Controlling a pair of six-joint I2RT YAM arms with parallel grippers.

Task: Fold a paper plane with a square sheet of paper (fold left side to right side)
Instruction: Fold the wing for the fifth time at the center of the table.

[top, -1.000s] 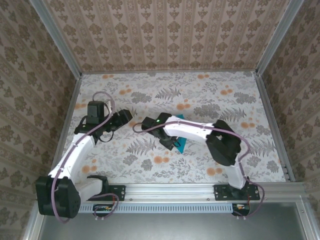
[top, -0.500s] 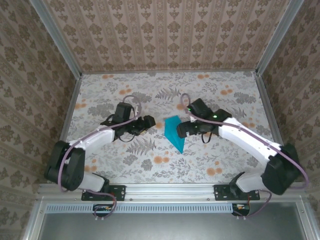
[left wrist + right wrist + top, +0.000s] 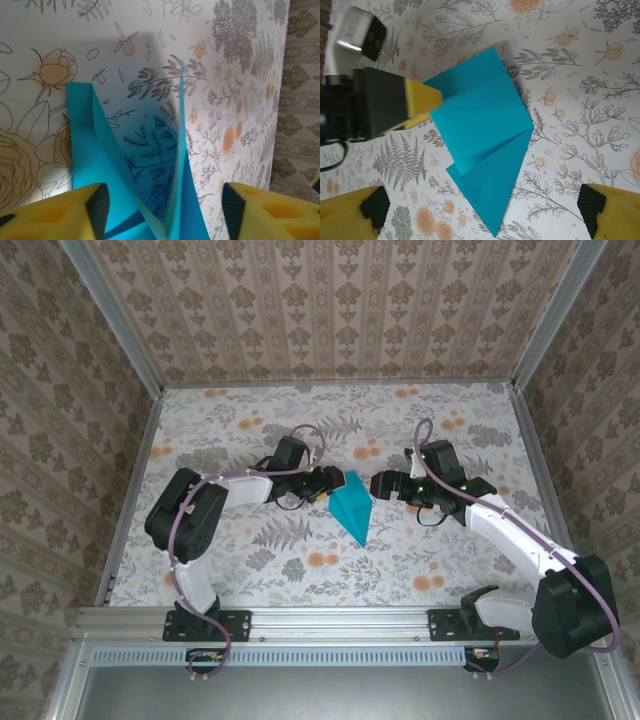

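From above, the folded paper [image 3: 352,508] is seen in the middle of the table [image 3: 450,430], with the left gripper [image 3: 337,483] put at its left edge, probably to turn that side over, and the right gripper [image 3: 383,485] wide open beside it. From the left wrist, raised flaps are shown between half-open fingers [image 3: 95,205], not pinched. From the right wrist, a diagonal fold line is shown.

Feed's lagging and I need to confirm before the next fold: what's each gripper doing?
Left gripper: open, jaws astride an edge of the folded turquoise paper.
Right gripper: open, holding nothing.
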